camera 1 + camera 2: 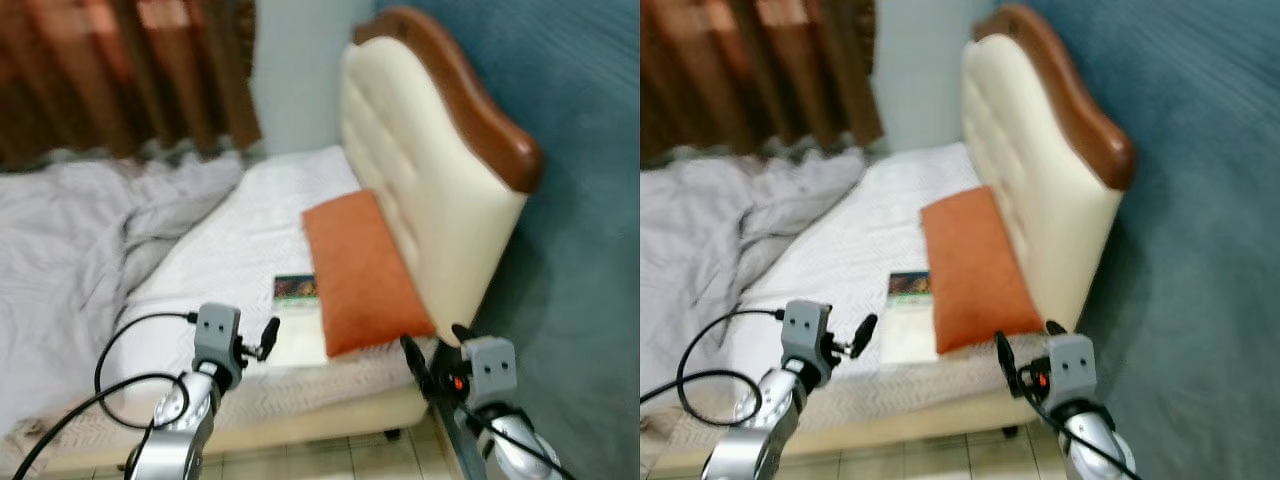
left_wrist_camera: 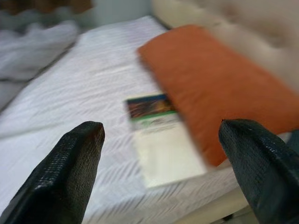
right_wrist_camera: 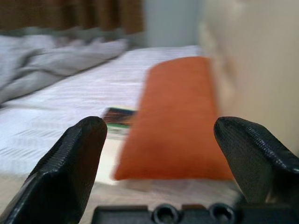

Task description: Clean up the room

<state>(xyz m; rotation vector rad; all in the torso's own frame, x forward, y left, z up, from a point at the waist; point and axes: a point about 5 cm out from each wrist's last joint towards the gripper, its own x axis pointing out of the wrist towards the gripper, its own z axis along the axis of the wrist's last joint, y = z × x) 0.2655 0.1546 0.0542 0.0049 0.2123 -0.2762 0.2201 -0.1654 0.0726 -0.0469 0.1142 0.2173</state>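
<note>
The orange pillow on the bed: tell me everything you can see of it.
The orange pillow is long and rectangular, with what looks like a soft, slightly fuzzy fabric cover. It lies flat on the white mattress, its long side running along the cream padded headboard, one end near the mattress's edge. Its other long side overlaps the edge of a pale booklet with a dark picture on top. Neither gripper touches it; the frames are blurred, so finer detail cannot be read.

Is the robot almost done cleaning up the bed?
Not yet. Nothing looks tidied: the crumpled grey blanket lies bunched up, and the white booklet with a colourful top lies beside the orange rectangular pillow. Both pincers, left and right, are open and empty, facing the bed.
</note>
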